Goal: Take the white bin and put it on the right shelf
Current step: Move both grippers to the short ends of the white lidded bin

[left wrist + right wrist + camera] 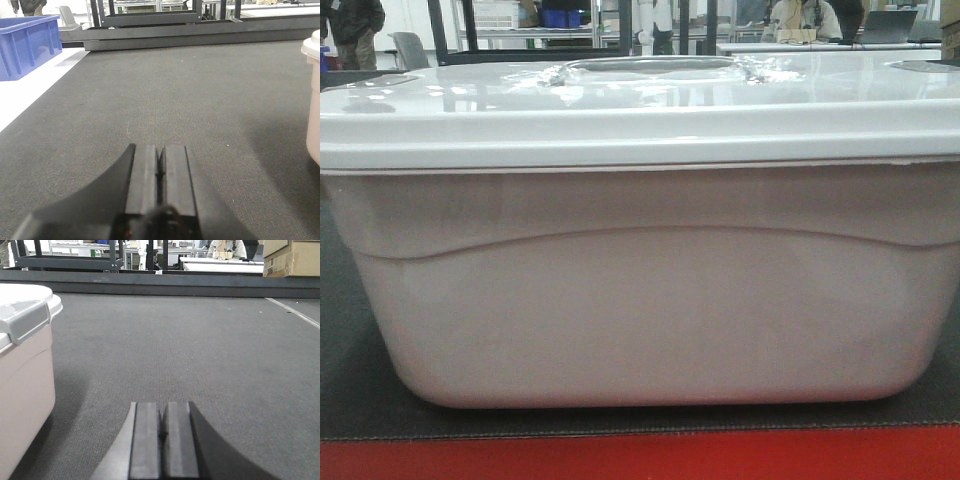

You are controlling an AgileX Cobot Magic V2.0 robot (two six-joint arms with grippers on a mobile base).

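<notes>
The white bin [640,290] fills the front view, a pinkish translucent tub with a curved ridge under a glossy white lid [640,110], standing on dark carpet. Its edge shows at the right of the left wrist view [314,95] and at the left of the right wrist view [25,375], with a grey latch [27,322]. My left gripper [160,152] hangs shut and empty just above the carpet, left of the bin. Shut and empty too, my right gripper [161,410] sits to the bin's right. The right shelf is out of view.
A blue crate [25,45] stands on the white floor at far left. Low dark platform edges [200,35] and black rack frames [65,260] cross the back. Cardboard boxes [292,257] sit at far right. A red strip [640,455] runs below the carpet's front edge.
</notes>
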